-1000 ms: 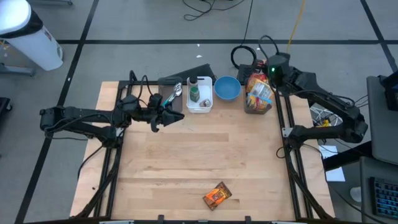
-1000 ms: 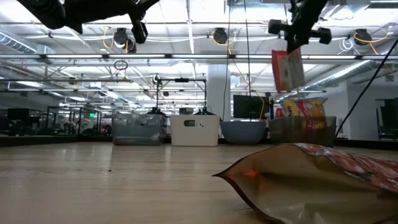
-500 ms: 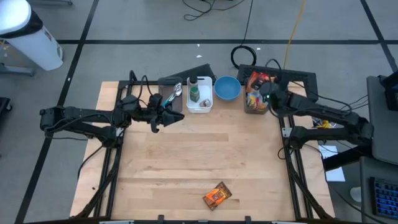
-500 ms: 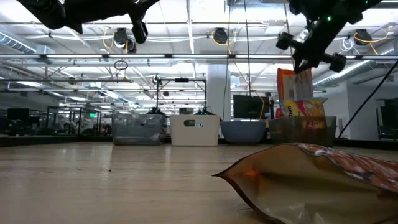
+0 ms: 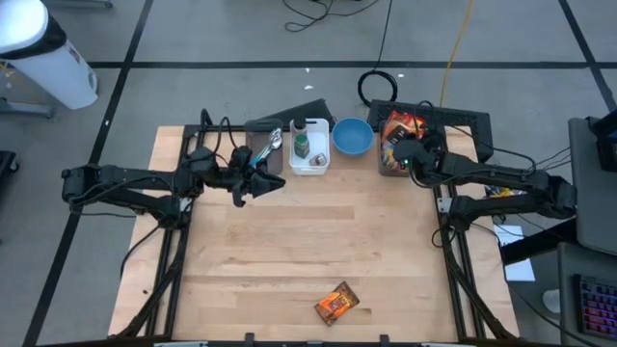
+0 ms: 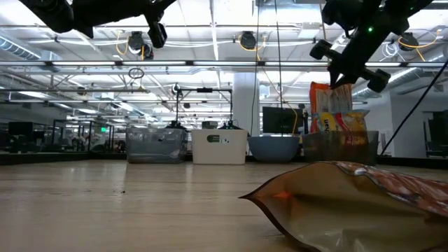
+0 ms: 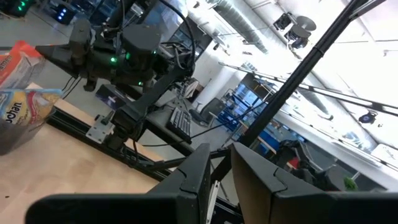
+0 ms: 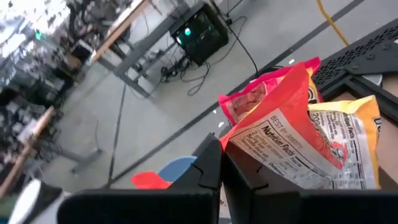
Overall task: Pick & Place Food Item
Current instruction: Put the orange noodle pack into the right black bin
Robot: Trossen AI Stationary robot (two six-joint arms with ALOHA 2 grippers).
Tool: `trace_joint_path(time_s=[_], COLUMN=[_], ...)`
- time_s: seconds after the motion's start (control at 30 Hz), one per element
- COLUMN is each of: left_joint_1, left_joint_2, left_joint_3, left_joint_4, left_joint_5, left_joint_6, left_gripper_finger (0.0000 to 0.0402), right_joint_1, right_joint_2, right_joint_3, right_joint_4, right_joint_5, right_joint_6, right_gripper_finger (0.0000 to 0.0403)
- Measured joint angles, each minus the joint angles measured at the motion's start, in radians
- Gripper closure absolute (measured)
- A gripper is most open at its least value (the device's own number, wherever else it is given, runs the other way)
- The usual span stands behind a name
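High view: snack bag held over bin

Right gripper (image 5: 406, 154) is clamped shut on a red snack bag (image 8: 280, 134), held over the clear bin (image 5: 401, 169) at the table's far right edge. Left gripper (image 5: 249, 183) waits, fingers slightly parted, holding nothing.

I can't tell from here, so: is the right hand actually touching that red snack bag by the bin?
Touching. In the right wrist view, the right hand has its dark fingers pinched shut on the edge of the red snack bag.
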Motion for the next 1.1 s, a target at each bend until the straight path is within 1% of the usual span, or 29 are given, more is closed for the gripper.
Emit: trace_joint_path(time_s=[0.13,0.33,0.6,0.7,0.87,0.97,1.1], left_joint_1=[0.0,0.0,0.0,0.0,0.0,0.0,0.0], left_joint_2=[0.0,0.0,0.0,0.0,0.0,0.0,0.0], left_joint_3=[0.0,0.0,0.0,0.0,0.0,0.0,0.0], left_joint_4=[0.0,0.0,-0.003,-0.02,-0.052,-0.054,-0.053], left_joint_5=[0.0,0.0,0.0,0.0,0.0,0.0,0.0], left_joint_6=[0.001,0.001,0.004,0.004,-0.01,-0.015,-0.007], left_gripper_finger=[0.033,0.033,0.033,0.033,0.033,0.033,0.033], right_joint_1=[-0.027,-0.113,-0.168,-0.186,-0.2,-0.205,-0.205], right_joint_2=[0.0,0.012,0.075,0.096,0.106,0.107,0.108], right_joint_3=[0.0,0.0,0.001,0.002,0.002,0.002,0.0], right_joint_4=[-0.012,-0.099,-0.108,-0.104,-0.097,-0.07,0.011], right_joint_5=[0.009,-0.127,-0.238,-0.264,-0.274,-0.278,-0.286], right_joint_6=[0.007,0.106,0.12,0.137,0.132,0.09,-0.046], right_gripper_finger=[0.0403,0.0403,0.0403,0.0403,0.0403,0.0403,0.0403])
